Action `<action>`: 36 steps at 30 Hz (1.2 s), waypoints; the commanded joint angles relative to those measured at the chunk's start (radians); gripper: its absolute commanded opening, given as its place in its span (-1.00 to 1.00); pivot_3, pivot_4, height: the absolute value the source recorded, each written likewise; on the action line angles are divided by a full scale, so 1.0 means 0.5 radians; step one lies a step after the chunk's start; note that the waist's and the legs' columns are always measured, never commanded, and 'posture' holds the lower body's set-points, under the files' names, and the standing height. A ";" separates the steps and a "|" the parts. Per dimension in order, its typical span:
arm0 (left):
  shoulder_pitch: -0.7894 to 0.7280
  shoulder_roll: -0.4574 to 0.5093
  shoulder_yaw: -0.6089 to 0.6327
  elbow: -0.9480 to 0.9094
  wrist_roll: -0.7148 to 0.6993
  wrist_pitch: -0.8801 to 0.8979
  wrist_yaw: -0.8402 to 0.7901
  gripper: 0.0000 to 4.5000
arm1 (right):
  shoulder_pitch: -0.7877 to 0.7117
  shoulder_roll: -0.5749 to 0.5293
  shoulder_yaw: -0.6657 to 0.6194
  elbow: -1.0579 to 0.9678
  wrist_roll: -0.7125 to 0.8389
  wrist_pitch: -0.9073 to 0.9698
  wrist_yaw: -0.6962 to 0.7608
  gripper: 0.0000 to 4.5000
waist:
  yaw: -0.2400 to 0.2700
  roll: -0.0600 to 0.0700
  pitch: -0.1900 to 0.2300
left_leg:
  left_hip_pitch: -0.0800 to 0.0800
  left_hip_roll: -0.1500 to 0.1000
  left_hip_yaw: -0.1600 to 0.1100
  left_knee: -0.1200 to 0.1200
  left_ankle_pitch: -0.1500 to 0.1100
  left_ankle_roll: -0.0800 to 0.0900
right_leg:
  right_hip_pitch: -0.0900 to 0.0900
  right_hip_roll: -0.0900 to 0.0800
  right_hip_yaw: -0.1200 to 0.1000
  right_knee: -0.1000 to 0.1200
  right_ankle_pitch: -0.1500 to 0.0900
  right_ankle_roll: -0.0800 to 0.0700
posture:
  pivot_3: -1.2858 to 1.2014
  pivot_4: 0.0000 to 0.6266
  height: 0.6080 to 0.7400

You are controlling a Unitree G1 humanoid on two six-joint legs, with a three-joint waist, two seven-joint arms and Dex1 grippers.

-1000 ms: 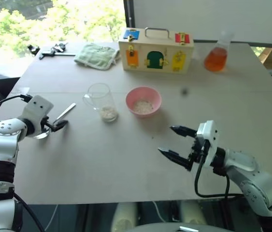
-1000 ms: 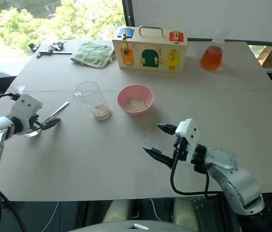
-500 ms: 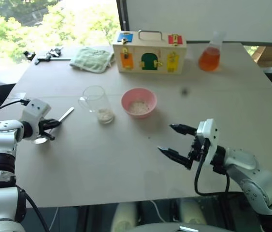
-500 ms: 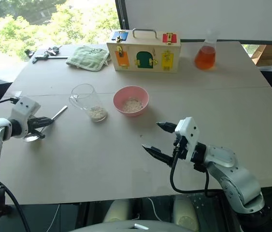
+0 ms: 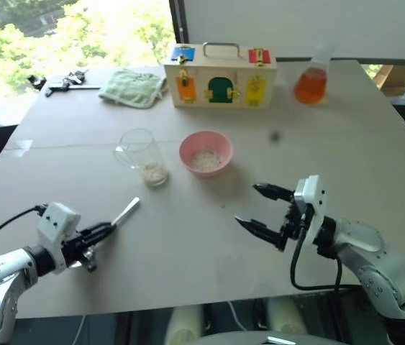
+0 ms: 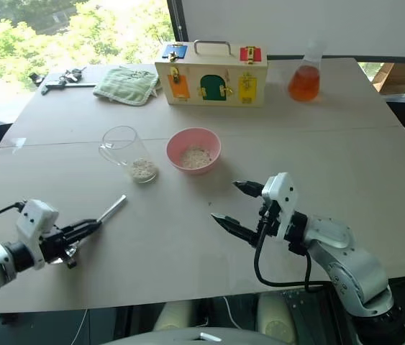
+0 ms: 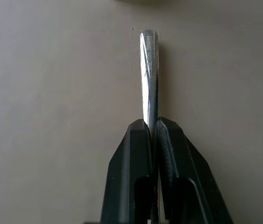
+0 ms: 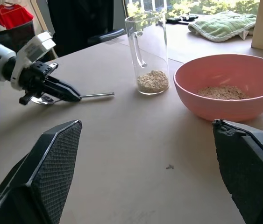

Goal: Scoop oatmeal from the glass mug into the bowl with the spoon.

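Near worktop [image 5: 209,251] edge my left tool [image 5: 104,231] pinches spoon [image 5: 125,213] mid-handle for scooping | right tool [image 5: 265,209] gapes, idle.

table [image 5: 188,237]: was plain beige
bowl [image 5: 206,141]: was pink
oatmeal [image 5: 206,159]: was pale off-white, in the bowl and in the mug's bottom
glass mug [image 5: 142,151]: was clear, left of the bowl
spoon [image 5: 124,213]: was shiny silver
left gripper [image 5: 106,229]: had black fingers on a white housing
flask [image 5: 311,80]: held orange liquid
cloth [image 5: 133,85]: was pale green
box [image 5: 220,75]: was cream, with blue, red, orange, green and yellow panels
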 commanded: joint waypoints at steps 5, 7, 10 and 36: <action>0.045 -0.402 -0.360 -0.699 0.119 -0.152 0.402 -0.99 | -0.073 0.032 -0.006 0.110 0.145 0.295 -0.102 1.00 | 0.068 -0.010 0.003 | 0.001 0.000 -0.010 0.003 0.001 0.000 | 0.004 0.002 -0.004 0.001 -0.003 -0.011 | 0.03 -0.52 1.00; -0.040 -0.485 -0.561 -0.739 0.268 -0.194 0.523 -0.99 | -0.097 0.050 -0.004 0.137 0.186 0.416 -0.156 1.00 | 0.086 -0.010 0.003 | 0.001 -0.001 -0.010 0.005 0.001 0.001 | 0.005 0.002 -0.003 0.001 -0.003 -0.011 | 0.03 -0.52 1.00; -0.129 -0.563 -0.802 -0.670 0.516 -0.359 0.641 -0.99 | -0.151 0.134 -0.035 0.173 0.270 0.577 -0.280 1.00 | 0.084 -0.013 0.001 | 0.000 -0.001 -0.008 0.005 0.000 0.002 | 0.006 0.007 -0.001 0.001 0.000 -0.006 | 0.03 -0.52 1.00; -0.651 -0.682 -1.324 -0.199 0.845 -0.796 0.709 -0.99 | -0.440 0.825 -0.358 0.438 0.709 0.987 -1.034 1.00 | 0.057 -0.012 0.002 | -0.006 0.001 -0.007 0.002 0.000 0.001 | -0.001 0.014 -0.006 0.001 0.002 -0.002 | 0.03 -0.52 1.00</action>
